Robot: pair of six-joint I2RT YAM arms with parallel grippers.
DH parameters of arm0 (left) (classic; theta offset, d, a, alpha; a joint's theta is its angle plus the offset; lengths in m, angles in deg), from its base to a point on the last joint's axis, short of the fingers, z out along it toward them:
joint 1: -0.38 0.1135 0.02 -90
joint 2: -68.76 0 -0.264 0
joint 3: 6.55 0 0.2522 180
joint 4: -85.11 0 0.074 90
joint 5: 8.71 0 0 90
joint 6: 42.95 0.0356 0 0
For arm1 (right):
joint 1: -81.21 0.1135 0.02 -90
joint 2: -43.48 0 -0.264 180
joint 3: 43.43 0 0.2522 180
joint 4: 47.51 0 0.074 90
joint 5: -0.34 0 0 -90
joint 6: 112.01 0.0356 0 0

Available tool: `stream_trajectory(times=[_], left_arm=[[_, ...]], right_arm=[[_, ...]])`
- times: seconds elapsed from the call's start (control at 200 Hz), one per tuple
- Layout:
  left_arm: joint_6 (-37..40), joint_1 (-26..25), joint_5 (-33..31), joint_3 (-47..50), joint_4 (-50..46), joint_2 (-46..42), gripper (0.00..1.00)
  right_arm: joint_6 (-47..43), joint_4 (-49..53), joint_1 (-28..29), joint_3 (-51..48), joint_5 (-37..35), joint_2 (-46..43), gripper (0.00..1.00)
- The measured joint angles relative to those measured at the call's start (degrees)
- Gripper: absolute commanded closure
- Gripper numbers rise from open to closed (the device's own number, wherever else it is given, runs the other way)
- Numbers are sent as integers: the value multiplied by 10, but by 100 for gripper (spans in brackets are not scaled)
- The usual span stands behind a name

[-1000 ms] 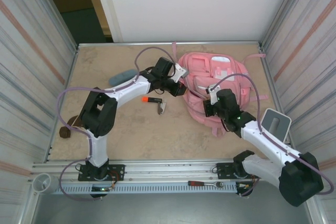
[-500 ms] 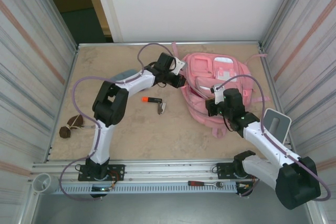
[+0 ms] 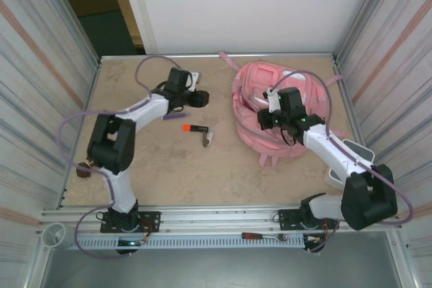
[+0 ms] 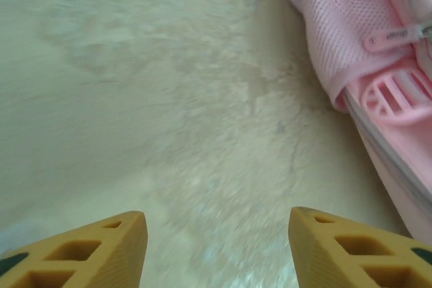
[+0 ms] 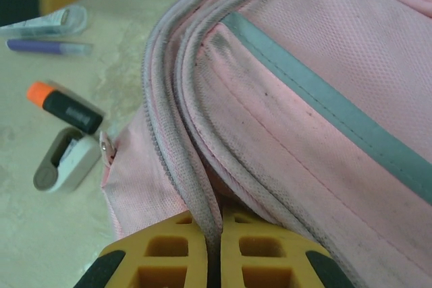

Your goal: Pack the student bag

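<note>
On the rail at the near edge lies a red-handled tool (image 3: 265,236). Further in on the table (image 3: 175,166), a small brown thing (image 3: 84,168) sits by the left wall and a white tub (image 3: 358,152) by the right wall, partly behind the right arm.

Mid-table are a white and grey dispenser (image 5: 67,161) and, just beyond it, a black marker (image 5: 64,107) with an orange cap. Neither shows any label that can be read.

The bag (image 5: 304,99) lies to the right, from mid-table to the far right corner, with a strap trailing toward the back edge. The right pincer (image 5: 212,224) is closed tight on a ridge of the bag's zipper seam at its left edge, the pink fabric squeezed between the yellow fingers. A grey strip (image 5: 324,106) runs across the panel just past the grip.

The left pincer (image 3: 202,98) hangs over bare table left of the bag and apart from it, its fingers (image 4: 111,241) spread wide with nothing between them. In the left wrist view the bag's mesh pocket (image 4: 341,25) shows at the right, with a small pink tab (image 4: 395,33) whose writing is too blurred to read.

Beyond the marker lie a purple pen (image 5: 47,46) and a pale tube (image 5: 40,23), its print unreadable.
</note>
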Motion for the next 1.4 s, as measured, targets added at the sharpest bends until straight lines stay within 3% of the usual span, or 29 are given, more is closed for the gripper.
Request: stream_trajectory(times=[0.185, 0.376, 0.882, 1.137, 1.403], left_arm=[[-8, 15, -61, 86, -14, -111, 23], [14, 67, -103, 99, -71, -97, 22], [213, 94, -185, -124, -247, 79, 14], [254, 130, -179, -258, -310, 189, 10], [259, 158, -157, -292, -345, 212, 9]], right_arm=[[0, 38, 0, 86, 25, 71, 92], [0, 51, 18, 151, 39, 143, 98], [0, 59, 34, 175, 42, 171, 100], [1, 58, 34, 173, 43, 171, 99], [5, 58, 35, 171, 45, 171, 99]])
